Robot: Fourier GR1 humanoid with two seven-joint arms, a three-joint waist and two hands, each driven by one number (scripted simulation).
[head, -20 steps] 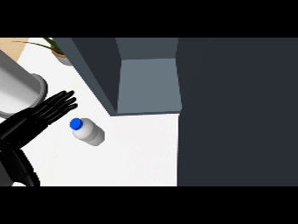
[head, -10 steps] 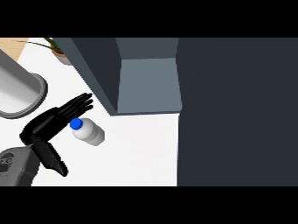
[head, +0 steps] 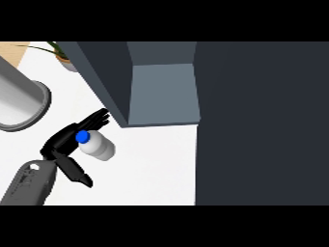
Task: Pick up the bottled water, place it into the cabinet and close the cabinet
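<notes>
Left hand (head: 65, 140) has moved in since half a second ago, now right against the bottled water (head: 95, 145), fingers straight and spread behind its blue cap (head: 82, 137), thumb sticking out below, nothing grasped. Bottle unmoved on the white counter (head: 145, 169), just below the open cabinet (head: 159, 91). Grey cylinder (head: 10, 99) upper left, potted plant (head: 60, 54) at top. Right hand not visible.

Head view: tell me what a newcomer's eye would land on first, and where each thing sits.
The bottle with its blue cap stands out on the white counter, left of centre. One black robot hand, which side I cannot tell, reaches in from the lower left, its straight fingers beside the cap and thumb apart. The dark cabinet fills the right, a large grey cylinder lies upper left, and a plant peeks in at the top.
</notes>
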